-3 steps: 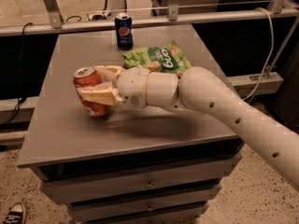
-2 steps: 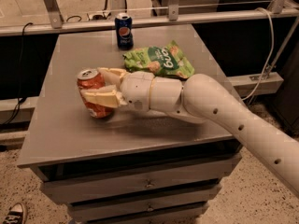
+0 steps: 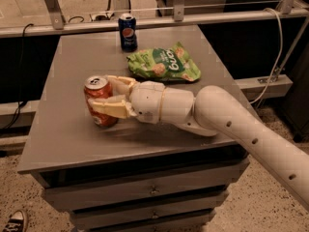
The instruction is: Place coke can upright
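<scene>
The coke can [image 3: 98,99] is a red-orange can with a silver top. It stands almost upright on the grey table [image 3: 63,71], left of centre, tilted slightly. My gripper [image 3: 102,95] comes in from the right and is opening around the can, one cream finger [image 3: 118,83] behind it and one in front [image 3: 110,109]. The can's base touches or nearly touches the table top; I cannot tell which.
A dark blue Pepsi can [image 3: 128,31] stands upright at the table's back edge. A green chip bag [image 3: 164,63] lies behind my arm, right of centre. Metal rails run behind the table. Drawers are below the table top. A shoe [image 3: 13,221] is on the floor at lower left.
My gripper has turned the coke can further upright and shifted it slightly; the gripper is now opening to release it. The Pepsi can and chip bag have not moved.
</scene>
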You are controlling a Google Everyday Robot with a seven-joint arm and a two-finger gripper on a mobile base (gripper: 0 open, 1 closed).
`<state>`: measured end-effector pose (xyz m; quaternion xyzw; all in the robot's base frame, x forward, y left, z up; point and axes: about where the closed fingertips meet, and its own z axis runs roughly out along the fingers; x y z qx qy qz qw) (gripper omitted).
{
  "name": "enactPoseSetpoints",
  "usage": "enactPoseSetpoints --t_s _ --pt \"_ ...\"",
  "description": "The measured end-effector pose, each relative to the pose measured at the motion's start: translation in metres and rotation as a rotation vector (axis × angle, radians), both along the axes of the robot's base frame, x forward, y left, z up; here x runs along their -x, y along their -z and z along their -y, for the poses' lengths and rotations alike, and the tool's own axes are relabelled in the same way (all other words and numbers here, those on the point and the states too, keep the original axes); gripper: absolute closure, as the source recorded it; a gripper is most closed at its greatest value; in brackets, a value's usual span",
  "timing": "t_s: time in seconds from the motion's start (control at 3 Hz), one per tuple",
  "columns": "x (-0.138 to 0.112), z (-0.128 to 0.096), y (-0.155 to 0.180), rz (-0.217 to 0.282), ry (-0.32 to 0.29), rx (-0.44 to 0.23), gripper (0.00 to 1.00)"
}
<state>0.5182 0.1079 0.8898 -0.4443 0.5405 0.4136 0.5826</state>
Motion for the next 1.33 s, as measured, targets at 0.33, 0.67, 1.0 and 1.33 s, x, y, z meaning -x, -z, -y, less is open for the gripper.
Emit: enactPoseSetpoints --t_s 0.33,0.67,1.0,1.33 --pt "0.009 0.005 0.006 -0.008 -0.005 -0.009 0.3" --pt "0.014 0.008 0.008 -0.012 -0.016 -0.008 0.07" --pt "0.015 0.014 -0.002 -0.014 -0.051 0.043 0.0" --pt "0.018 0.036 -0.015 -0.027 -0.104 0.134 0.0"
